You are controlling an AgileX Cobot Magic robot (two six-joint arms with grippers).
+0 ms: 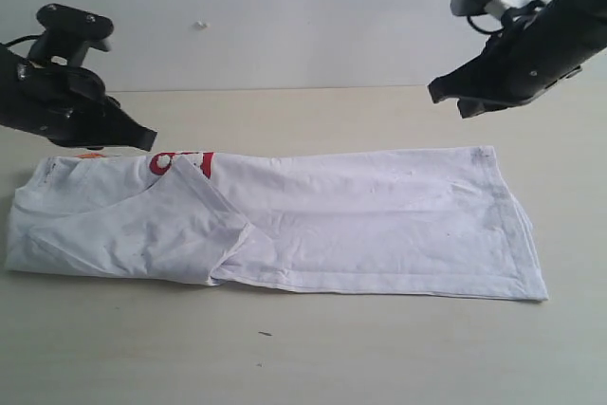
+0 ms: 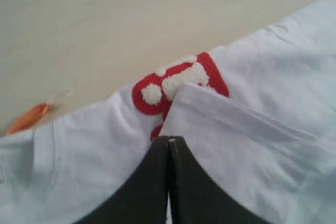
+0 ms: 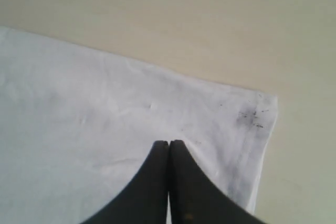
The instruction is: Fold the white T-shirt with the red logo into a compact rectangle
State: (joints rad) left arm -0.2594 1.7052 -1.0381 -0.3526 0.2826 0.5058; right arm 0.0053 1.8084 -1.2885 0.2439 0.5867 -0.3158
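- White T-shirt (image 1: 379,225) flat on the tabletop (image 1: 379,358), already narrowed to a long band; long axis left to right across the exterior view, neck end at the left, hem end at the right
- Sleeve flap (image 1: 161,225) folded in over the left part, hiding most of the red logo (image 1: 178,162); only one red-outlined end of the lettering showing at the far edge
- Orange neck tag (image 1: 92,155) poking out onto the tabletop just beside the far left corner
- Left fingers (image 2: 157,182) pressed together, empty, hovering over the far edge of the band close to the logo, cloth directly under and ahead of the tips
- Right fingers (image 3: 181,182) likewise closed tight with nothing between them, raised above the far right corner near the smudged hem, clear of the cloth in the exterior view
- Deciding relation, as a judgement: remaining folds most likely crosswise to the long axis, one end carried along the band over the other; left arm nearer the neck end, right arm nearer the hem end
- Before any such fold, probably an opening of both pairs and a descent onto the far-edge corners
- No container anywhere in view, so nothing held in one
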